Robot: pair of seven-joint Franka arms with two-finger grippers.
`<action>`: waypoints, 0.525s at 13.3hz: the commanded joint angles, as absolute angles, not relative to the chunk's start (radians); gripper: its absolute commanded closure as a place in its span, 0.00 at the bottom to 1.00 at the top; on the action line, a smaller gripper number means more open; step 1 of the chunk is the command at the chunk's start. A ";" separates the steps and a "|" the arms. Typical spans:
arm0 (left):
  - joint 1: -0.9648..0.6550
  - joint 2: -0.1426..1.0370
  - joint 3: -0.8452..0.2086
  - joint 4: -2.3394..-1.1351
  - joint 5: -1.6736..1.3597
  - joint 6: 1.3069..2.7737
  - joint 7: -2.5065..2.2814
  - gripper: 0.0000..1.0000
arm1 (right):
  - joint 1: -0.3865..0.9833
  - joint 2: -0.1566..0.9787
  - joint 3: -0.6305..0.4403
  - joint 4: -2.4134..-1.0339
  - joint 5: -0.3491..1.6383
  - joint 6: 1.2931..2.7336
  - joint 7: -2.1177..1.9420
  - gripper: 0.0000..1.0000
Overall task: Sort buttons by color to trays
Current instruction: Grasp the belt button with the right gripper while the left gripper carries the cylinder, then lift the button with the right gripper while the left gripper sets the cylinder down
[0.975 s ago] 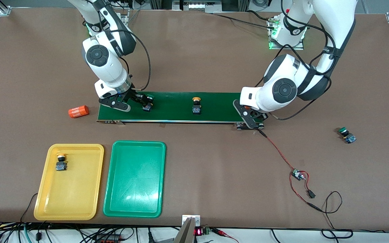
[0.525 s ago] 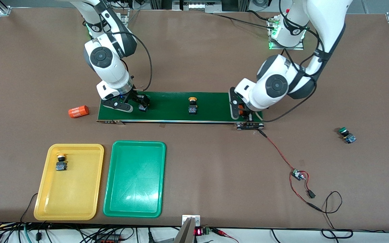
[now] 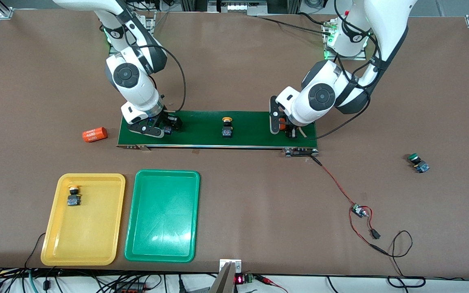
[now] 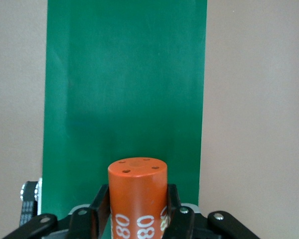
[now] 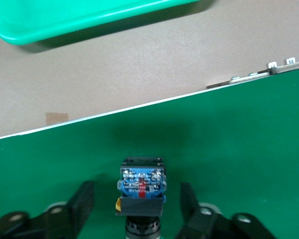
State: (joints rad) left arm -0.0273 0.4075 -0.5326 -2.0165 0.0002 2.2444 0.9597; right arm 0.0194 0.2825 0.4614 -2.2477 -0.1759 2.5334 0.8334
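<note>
Right gripper (image 5: 134,206) sits low on the conveyor belt (image 3: 202,129) at the right arm's end, fingers (image 5: 82,199) spread either side of one button (image 5: 141,186) without touching it. Left gripper (image 4: 137,211) is clamped on an orange cylinder (image 4: 138,191) over the belt's other end. We count four buttons: that one, a yellow-capped one (image 3: 226,127) mid-belt, another (image 3: 73,195) in the yellow tray (image 3: 84,244), and a green-capped one (image 3: 417,162) (way off on the table). Green tray (image 3: 163,228) sits beside the yellow. Second orange cylinder (image 3: 95,134) lies beside the belt.

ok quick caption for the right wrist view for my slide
Right gripper straddling a button on the green conveyor belt, fingers not yet touching it, green tray nearby.
</note>
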 commanded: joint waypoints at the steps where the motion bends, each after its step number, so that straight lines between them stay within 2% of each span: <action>1: -0.014 0.387 -0.541 -2.054 0.003 2.276 0.940 0.00 | 0.006 0.296 0.465 -2.250 -0.221 2.549 0.853 0.48; 2: -0.012 0.385 -0.541 -2.054 0.003 2.278 0.939 0.00 | 0.003 0.301 0.462 -2.249 -0.221 2.549 0.853 0.64; 5: -0.002 0.373 -0.541 -2.051 0.003 2.267 0.942 0.00 | -0.008 0.301 0.456 -2.243 -0.221 2.545 0.847 0.92; 6: 0.005 0.365 -0.541 -2.046 0.003 2.264 0.954 0.00 | -0.011 0.298 0.451 -2.237 -0.221 2.540 0.842 0.98; 7: 0.038 0.365 -0.540 -2.045 0.005 2.264 0.956 0.00 | -0.014 0.292 0.436 -2.214 -0.221 2.534 0.828 0.98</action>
State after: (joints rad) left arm -0.0103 0.3995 -0.5323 -2.0324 0.0002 2.2676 0.9480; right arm -0.0003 0.2970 0.4478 -2.2428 -0.1996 2.5359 0.8334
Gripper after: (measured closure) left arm 0.000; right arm 0.595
